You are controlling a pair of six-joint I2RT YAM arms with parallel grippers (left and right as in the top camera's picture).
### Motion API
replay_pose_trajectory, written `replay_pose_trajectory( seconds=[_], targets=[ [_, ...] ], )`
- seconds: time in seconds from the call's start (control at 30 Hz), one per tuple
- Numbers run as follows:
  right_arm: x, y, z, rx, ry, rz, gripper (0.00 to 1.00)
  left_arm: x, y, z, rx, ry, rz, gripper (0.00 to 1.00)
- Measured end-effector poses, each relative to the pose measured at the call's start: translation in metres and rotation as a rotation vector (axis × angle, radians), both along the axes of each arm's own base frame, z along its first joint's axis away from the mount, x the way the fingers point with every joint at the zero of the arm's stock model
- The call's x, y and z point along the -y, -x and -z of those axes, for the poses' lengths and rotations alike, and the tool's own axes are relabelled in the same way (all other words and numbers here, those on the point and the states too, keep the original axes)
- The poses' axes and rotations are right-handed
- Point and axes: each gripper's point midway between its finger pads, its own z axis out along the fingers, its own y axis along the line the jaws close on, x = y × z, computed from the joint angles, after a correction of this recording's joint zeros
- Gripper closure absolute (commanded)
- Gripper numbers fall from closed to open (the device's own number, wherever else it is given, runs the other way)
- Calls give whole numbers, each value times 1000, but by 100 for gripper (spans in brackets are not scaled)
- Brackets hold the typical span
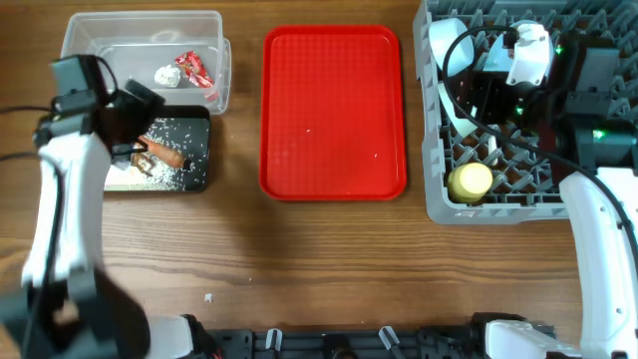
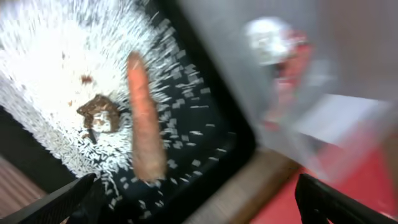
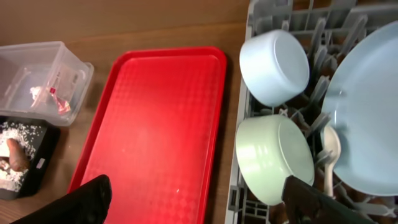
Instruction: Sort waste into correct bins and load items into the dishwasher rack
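carrot lying in black tray, left gripper spread wide

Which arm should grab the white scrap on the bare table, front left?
Left, probably. The white scrap lies on the left arm's side; the left gripper is open over the black tray, the right gripper over the dishwasher rack.

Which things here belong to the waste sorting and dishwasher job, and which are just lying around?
Job: carrot, rice, wrapper, tissue, black tray, clear tub, rack, plate, white bowl, pale green bowl, yellow cup, spoon.
Lying about: red serving tray, white speck on the table.
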Motion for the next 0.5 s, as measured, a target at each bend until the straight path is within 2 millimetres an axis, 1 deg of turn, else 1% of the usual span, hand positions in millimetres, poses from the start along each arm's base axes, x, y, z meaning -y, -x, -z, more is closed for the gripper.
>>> replay_pose_trajectory(
  seconds=[0.03, 0.07, 0.1, 0.13, 0.17, 0.2, 0.23, 0.27, 0.33, 0.43, 0.5],
  targets=[
    [0, 2, -6, 18, 5, -4, 1, 2, 2, -16, 38, -13, 10, 0],
    [0, 3, -13, 38, 8, -5, 0, 6, 5, -35, 82, -29, 25, 0],
    [0, 6, -22, 61, 9, -5, 0, 9, 7, -49, 115, -40, 35, 0],
    [0, 11, -35, 98, 14, -7, 0, 14, 10, -65, 158, -53, 49, 0],
    [-1, 16, -46, 128, 15, -7, 0, 17, 13, -75, 185, -61, 57, 0],
    [-1, 24, -61, 171, 17, -7, 0, 21, 15, -87, 216, -67, 66, 0],
    [-2, 31, -71, 198, 19, -7, 0, 22, 18, -93, 232, -71, 69, 0],
    [-3, 44, -86, 238, 18, -9, 0, 22, 20, -98, 247, -76, 71, 0],
    [-5, 65, -105, 283, 10, -6, 0, 23, 22, -103, 260, -79, 70, 0],
    [-6, 91, -121, 307, -32, 22, 0, 23, 22, -103, 257, -79, 71, 0],
    [-6, 98, -122, 295, -64, 41, 0, 23, 22, -103, 257, -79, 71, 0]
  ],
)
